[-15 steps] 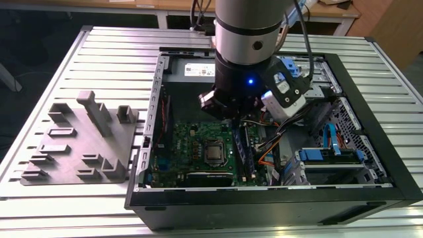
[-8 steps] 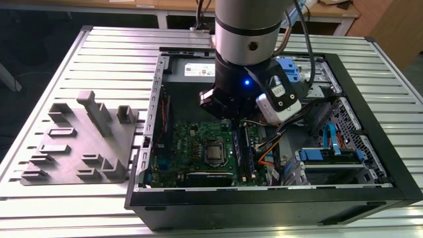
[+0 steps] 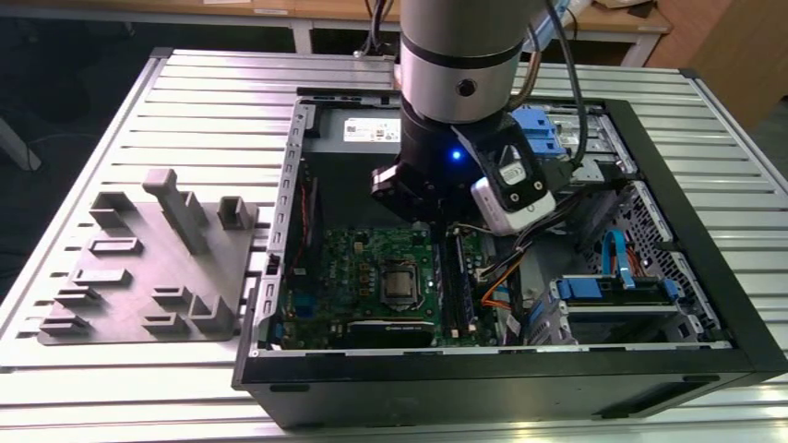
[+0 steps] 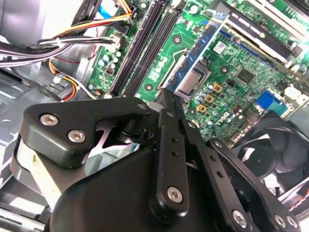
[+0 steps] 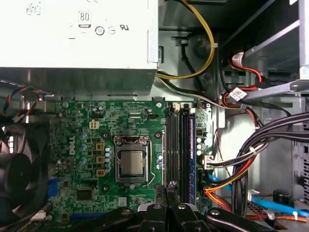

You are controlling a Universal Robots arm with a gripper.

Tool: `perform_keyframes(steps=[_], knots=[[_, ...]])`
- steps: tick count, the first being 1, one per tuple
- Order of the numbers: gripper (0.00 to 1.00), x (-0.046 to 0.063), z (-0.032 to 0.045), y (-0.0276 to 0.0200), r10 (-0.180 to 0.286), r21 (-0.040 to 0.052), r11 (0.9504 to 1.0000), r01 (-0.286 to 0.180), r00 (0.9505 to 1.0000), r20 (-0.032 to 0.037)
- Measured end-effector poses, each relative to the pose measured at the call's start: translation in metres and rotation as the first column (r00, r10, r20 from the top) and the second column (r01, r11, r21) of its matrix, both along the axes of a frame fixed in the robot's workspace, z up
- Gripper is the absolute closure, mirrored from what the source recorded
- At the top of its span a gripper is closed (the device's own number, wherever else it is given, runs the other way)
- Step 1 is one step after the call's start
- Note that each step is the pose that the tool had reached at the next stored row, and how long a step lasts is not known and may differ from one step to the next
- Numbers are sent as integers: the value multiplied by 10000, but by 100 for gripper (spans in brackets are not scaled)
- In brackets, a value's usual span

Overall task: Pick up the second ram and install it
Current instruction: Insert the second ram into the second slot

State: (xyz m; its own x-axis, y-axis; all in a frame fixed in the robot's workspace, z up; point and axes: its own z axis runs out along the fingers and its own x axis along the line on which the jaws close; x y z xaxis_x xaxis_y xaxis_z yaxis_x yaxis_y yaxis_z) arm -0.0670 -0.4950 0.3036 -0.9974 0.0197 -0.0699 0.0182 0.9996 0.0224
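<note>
Pincer [image 4: 169,96] together above motherboard [image 5: 87,145]; open computer case [image 3: 493,388] sits on slatted metal table [image 3: 197,92].

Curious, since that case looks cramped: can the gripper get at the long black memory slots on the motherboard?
Probably yes. The gripper hangs inside the open computer case, close over the memory slots, and the cables lie beside the slots, not across them.

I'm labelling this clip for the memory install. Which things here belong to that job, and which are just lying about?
Belonging to the job:
green motherboard in the open black computer case
its long black memory slots
black arm-mounted gripper over that board

Just lying about:
grey plastic block with raised holders
square silver processor socket
round black fan
bundled black cables
</note>
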Motion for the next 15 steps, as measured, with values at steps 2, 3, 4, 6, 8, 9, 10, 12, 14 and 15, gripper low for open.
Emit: perform_keyframes(steps=[2, 3, 4, 6, 8, 9, 10, 12, 14, 15], knots=[[92, 0, -20, 0, 150, -3, 9999, -150, 9999, 0], [92, 0, -33, 0, 208, -5, 9998, -208, 9998, -1], [92, 2, -48, 0, 264, -6, 9997, -264, 9997, -3], [92, 9, -86, 0, 303, -9, 9995, -303, 9995, -20], [92, 9, -87, 0, 301, -10, 9995, -301, 9995, -21], [92, 9, -87, 0, 301, -11, 9995, -301, 9995, -22], [92, 9, -88, 0, 301, -10, 9995, -301, 9995, -21], [92, 14, -94, 0, 303, -6, 9995, -303, 9995, -20], [92, 37, -102, 0, 302, -8, 9995, -302, 9995, -23], [92, 54, -106, 0, 302, -9, 9995, -302, 9995, -24]])
